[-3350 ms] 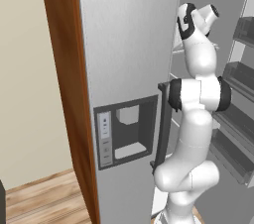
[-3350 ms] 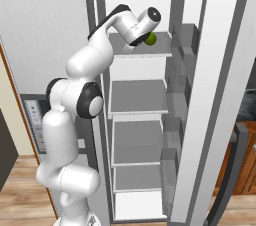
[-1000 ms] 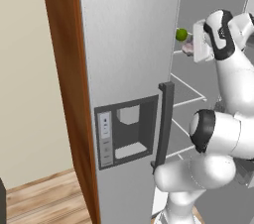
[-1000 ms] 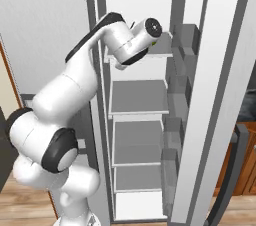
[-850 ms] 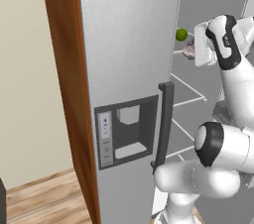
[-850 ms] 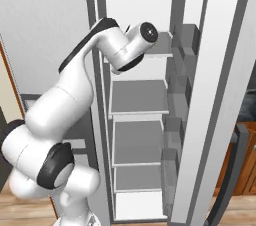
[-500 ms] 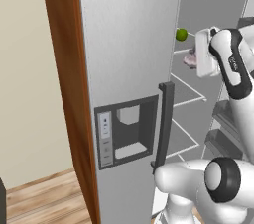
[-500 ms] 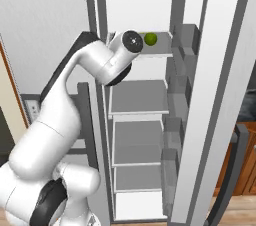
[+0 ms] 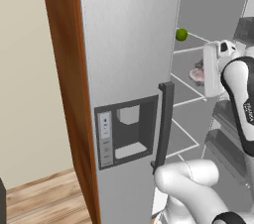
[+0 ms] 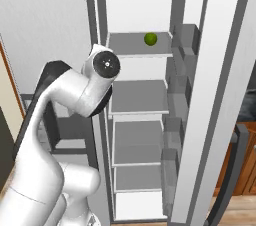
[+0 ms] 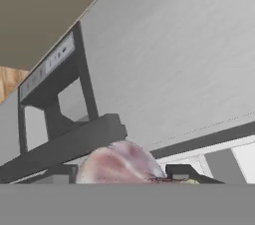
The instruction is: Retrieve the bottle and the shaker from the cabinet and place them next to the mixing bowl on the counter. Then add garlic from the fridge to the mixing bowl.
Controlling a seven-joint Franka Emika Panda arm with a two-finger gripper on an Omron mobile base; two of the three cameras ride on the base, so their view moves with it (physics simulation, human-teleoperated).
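The left base view sits close behind the arm on its left, facing the closed fridge door (image 9: 129, 69) with the open shelves (image 9: 191, 77) at its right. The right base view looks from the other side straight into those shelves (image 10: 137, 97). Both share the green ball (image 9: 181, 34) on the upper shelf. The hand view looks closely along the door (image 11: 164, 59).

fridge door (image 9: 129, 69) close beside, shelves (image 10: 137, 97) open
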